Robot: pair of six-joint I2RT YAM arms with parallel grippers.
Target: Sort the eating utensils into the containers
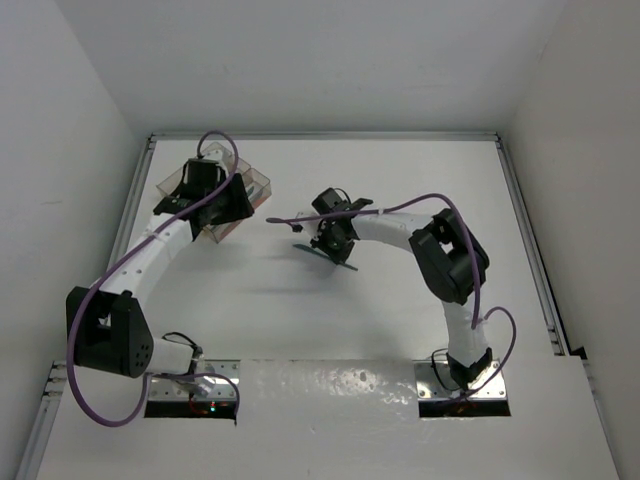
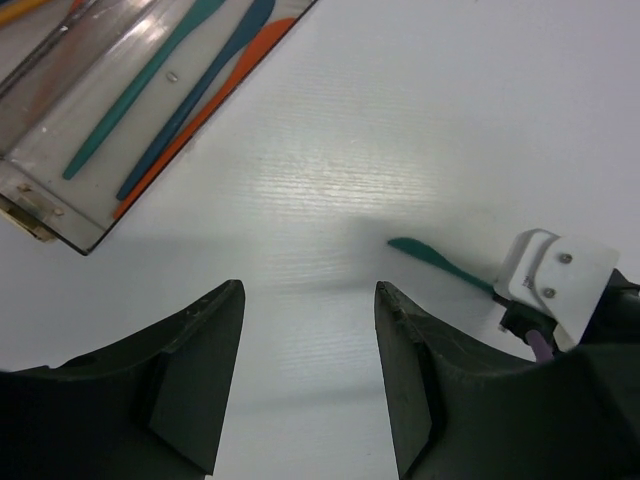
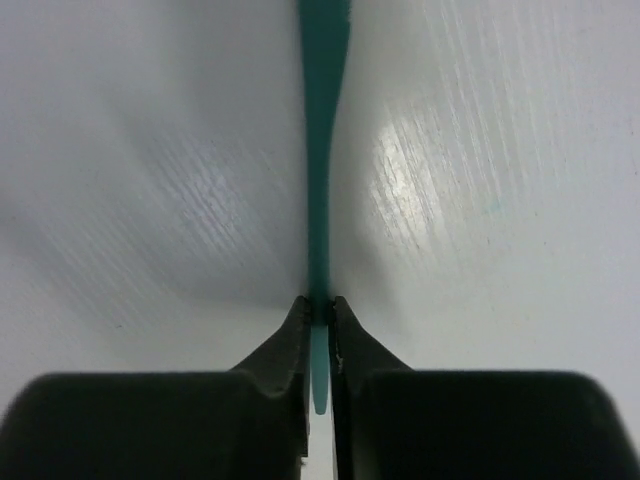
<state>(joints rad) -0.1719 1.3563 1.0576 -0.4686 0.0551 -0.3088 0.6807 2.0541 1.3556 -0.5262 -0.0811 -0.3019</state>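
Right gripper [image 3: 318,312] clamped tight on teal utensil [image 3: 322,150], over white table [image 2: 420,110], left gripper [image 2: 310,330] partly open, holding nothing, near clear tray [image 2: 45,195] containing sorted utensils [image 2: 190,107]

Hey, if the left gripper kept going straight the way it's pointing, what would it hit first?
Probably just the bare table: the left gripper, open and empty, points at white surface between the tray and a teal utensil, and neither lies in its line. Depth is hard to judge.

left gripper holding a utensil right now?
No: the left gripper stands open above the white table, with nothing between its fingers.
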